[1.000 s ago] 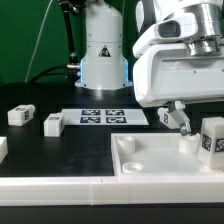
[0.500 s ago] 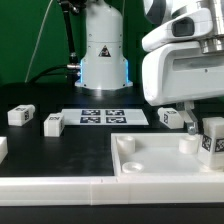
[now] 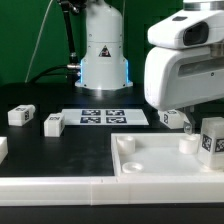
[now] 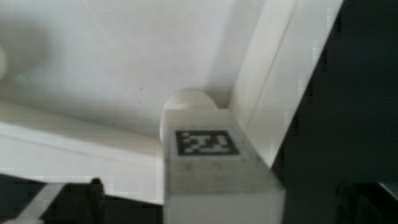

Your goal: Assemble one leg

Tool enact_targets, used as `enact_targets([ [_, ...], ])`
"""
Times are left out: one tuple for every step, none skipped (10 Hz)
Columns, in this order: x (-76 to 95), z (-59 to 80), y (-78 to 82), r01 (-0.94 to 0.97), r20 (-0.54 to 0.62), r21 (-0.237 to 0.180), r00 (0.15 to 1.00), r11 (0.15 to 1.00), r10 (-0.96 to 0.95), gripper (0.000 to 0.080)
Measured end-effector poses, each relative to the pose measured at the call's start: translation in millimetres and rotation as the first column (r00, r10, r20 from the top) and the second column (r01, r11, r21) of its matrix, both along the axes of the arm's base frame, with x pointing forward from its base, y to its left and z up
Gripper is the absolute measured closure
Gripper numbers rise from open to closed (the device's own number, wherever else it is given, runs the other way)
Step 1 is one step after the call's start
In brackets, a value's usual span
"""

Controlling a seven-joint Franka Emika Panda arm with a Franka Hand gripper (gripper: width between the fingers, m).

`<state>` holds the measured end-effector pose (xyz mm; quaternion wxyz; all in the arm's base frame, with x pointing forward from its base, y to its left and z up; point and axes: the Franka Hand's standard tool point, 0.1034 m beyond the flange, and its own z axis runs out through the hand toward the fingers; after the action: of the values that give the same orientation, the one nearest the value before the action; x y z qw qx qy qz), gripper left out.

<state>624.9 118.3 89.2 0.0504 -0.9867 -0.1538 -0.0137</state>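
Note:
A leg (image 3: 212, 140) stands upright at the white panel's (image 3: 150, 165) corner on the exterior view's right, its tag facing the camera. My gripper (image 3: 196, 108) hangs just above and behind it, and a metal finger shows below its big white body there. In the wrist view the same leg (image 4: 210, 150) lies between my dark fingertips (image 4: 75, 198), with the gripper (image 4: 217, 208) astride it and the panel rim (image 4: 267, 70) beside it. The jaws look open around the leg. Another leg (image 3: 172, 118) lies behind the panel.
Two loose legs (image 3: 22, 115) (image 3: 53, 123) lie on the black table at the exterior view's left, and a further white part (image 3: 2, 148) sits at the left edge. The marker board (image 3: 100, 117) lies before the robot base (image 3: 104, 60).
My gripper has turned almost on the spot, over the standing leg. The leg and the other parts have not moved.

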Motion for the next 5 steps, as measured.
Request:
enact_targets([
  [1.4,0.8,-0.6,0.035,0.028,-0.001,0.999,0.999,-0.034,0.015],
  [3.3,-0.4,-0.8,0.045,0.072,0.002,0.996,0.999,-0.046,0.015],
  [4.1,-0.8,-2.0,0.052,0.106,0.007,0.993,0.999,-0.053,0.015],
  [4.7,-1.4,-1.9,0.054,0.13,0.01,0.99,0.999,-0.055,0.015],
  [3.5,-3.2,-0.5,0.051,0.126,0.01,0.991,0.999,-0.052,0.0162],
])
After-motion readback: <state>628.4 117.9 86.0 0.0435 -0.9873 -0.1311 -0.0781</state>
